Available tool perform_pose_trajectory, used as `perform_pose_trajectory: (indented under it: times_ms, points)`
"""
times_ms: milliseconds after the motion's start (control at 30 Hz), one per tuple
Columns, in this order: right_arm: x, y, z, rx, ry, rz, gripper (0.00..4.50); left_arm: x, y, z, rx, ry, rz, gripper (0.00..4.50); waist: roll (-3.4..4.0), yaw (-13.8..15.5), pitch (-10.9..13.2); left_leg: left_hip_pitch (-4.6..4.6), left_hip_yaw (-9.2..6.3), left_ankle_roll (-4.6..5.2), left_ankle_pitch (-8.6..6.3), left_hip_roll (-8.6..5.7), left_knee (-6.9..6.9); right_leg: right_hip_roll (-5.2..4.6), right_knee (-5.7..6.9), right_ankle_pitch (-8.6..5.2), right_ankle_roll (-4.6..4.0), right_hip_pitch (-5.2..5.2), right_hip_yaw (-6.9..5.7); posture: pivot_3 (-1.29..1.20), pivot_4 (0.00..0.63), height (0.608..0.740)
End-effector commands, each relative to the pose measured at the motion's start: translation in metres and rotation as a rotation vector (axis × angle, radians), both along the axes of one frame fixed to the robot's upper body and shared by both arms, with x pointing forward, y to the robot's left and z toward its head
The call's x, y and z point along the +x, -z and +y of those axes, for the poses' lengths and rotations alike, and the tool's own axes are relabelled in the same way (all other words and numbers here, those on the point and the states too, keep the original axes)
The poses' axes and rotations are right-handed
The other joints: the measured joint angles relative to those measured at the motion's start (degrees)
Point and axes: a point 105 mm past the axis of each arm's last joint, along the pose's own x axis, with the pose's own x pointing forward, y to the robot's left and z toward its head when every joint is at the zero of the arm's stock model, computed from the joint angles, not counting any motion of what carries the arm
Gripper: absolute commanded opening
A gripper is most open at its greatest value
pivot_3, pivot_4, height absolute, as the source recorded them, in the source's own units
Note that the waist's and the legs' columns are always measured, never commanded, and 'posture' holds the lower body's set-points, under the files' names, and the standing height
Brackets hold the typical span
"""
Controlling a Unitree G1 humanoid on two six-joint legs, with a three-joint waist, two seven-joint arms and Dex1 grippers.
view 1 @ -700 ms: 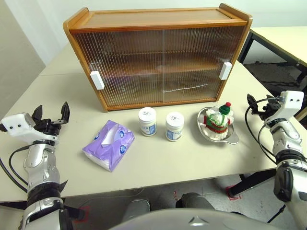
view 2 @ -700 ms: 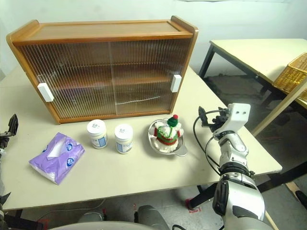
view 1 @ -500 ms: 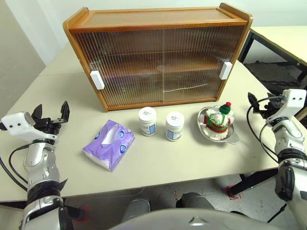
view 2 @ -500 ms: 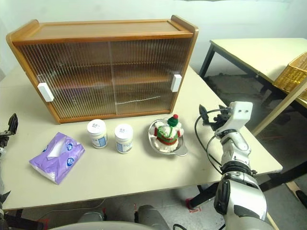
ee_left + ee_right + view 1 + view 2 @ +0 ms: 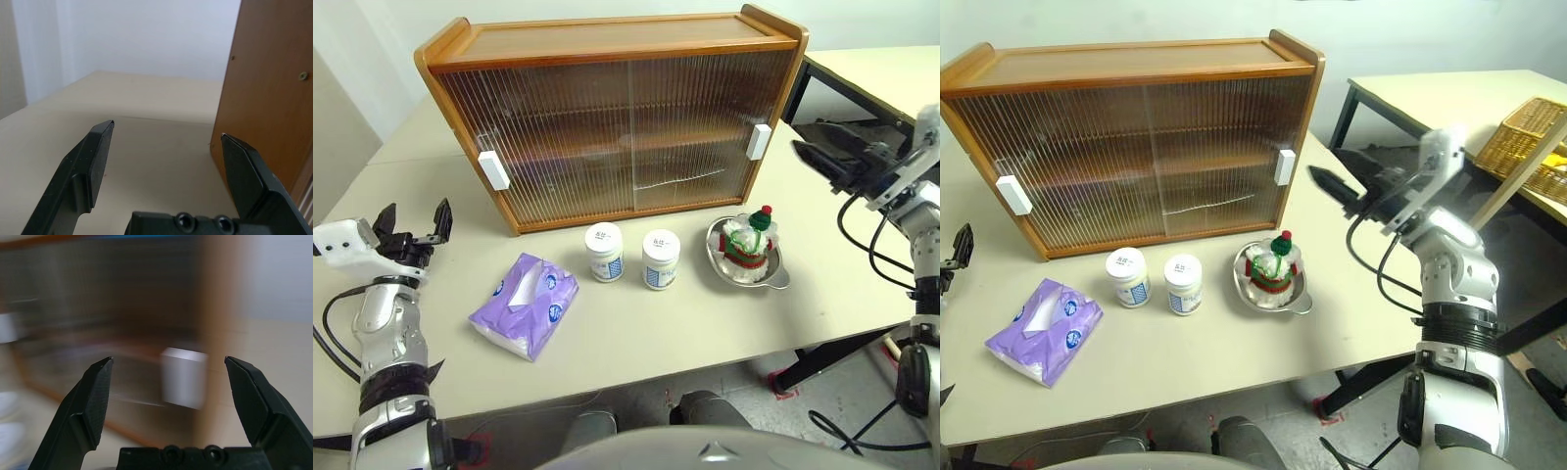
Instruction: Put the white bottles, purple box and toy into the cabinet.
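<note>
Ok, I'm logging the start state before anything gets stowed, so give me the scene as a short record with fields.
cabinet: both sliding doors shut, a white handle at each outer end
purple box: lying on the table in front of the cabinet, toward the robot's left
white bottles: upright, side by side, lids on, right of the box
toy: sitting in a steel bowl, right of the bottles
left gripper: open, empty, above the table's left part
right gripper: open, empty, raised, pointing toward the cabinet's right handle
</note>
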Motion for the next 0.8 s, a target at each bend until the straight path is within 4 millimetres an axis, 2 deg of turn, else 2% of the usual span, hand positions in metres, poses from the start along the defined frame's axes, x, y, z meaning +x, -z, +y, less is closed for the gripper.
perform_pose_trajectory:
  times_ms: [33,100,233,433,533,800]
  points:
    - [-0.033,-0.001,0.045,-0.059,-0.290,0.090,4.50,-0.006,-0.006,0.007,0.000,0.001,0.012,4.49,0.00,0.0,0.0,0.00,0.01,-0.01,-0.01,-0.04,0.08,0.01,0.00,-0.01,0.01,-0.01,-0.05,-0.07,0.000,0.740]
    - [-0.047,0.001,0.059,-0.084,-0.387,0.121,4.50,-0.009,-0.005,0.008,-0.010,0.004,0.025,4.49,-0.01,0.2,0.0,-0.03,0.08,-0.06,-0.04,-0.14,0.12,0.02,0.00,-0.03,-0.01,0.02,-0.20,-0.06,0.000,0.740]
    - [-0.061,0.004,0.074,-0.103,-0.497,0.164,4.50,-0.013,-0.006,0.005,-0.014,0.029,0.036,4.49,-0.08,0.8,0.0,0.06,0.10,-0.16,-0.14,-0.20,0.43,0.02,0.00,-0.06,0.00,0.06,-0.22,-0.03,0.000,0.740]
    - [-0.060,0.014,0.082,-0.156,-0.521,0.142,4.50,-0.012,-0.015,-0.011,-0.033,0.119,0.041,4.49,-0.15,2.4,0.0,0.06,0.09,-0.24,-0.19,-0.24,0.49,0.02,0.01,-0.03,-0.06,0.01,-0.09,0.00,0.000,0.740]
    - [-0.048,0.021,0.078,-0.206,-0.458,0.091,4.50,-0.009,-0.020,-0.023,-0.059,0.179,0.041,3.89,-0.15,3.2,0.0,0.05,0.07,-0.28,-0.21,-0.23,0.49,0.02,0.06,-0.02,-0.10,-0.07,-0.01,0.00,0.000,0.740]
    - [-0.043,0.026,0.066,-0.214,-0.407,0.070,4.50,0.003,-0.026,-0.051,-0.073,0.322,0.071,1.00,-0.16,3.7,0.0,0.00,0.00,-0.44,-0.30,-0.13,0.48,0.02,0.18,-0.07,-0.27,-0.18,0.30,-0.02,0.000,0.740]
